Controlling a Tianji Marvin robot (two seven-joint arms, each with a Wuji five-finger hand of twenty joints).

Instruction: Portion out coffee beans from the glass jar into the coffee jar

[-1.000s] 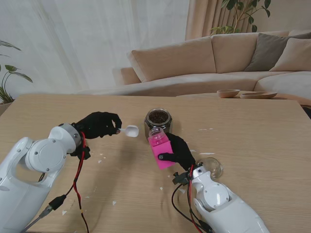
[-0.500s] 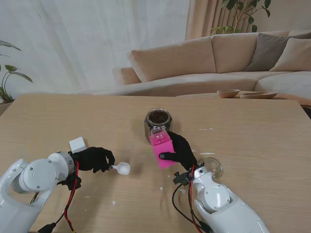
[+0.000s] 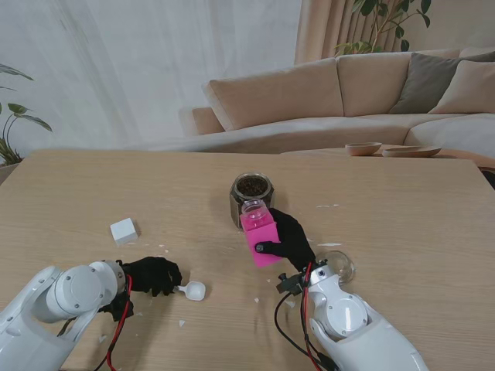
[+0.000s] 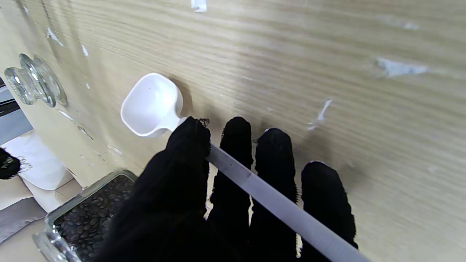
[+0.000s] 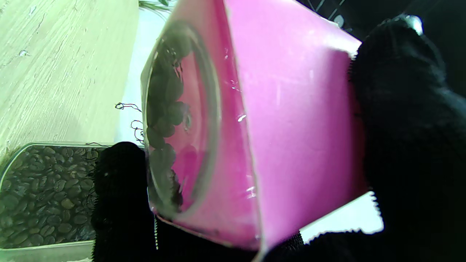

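A light wood desk filled the foreground, w/ small white flecks scattered on it. A small white cube sat on its left side. A clear glass lid lay on the desk's right half, nearer to me. Beyond the desk stood a beige sofa w/ cushions, and 2 shallow wooden bowls rested beside it. White curtains hung behind; a leafy plant showed at far left, another at top right.

Setting: home living room. Evidence: beige sectional sofa with cushions along far side; sheer white curtains behind it; potted plants at far right and far left; wooden table in foreground.
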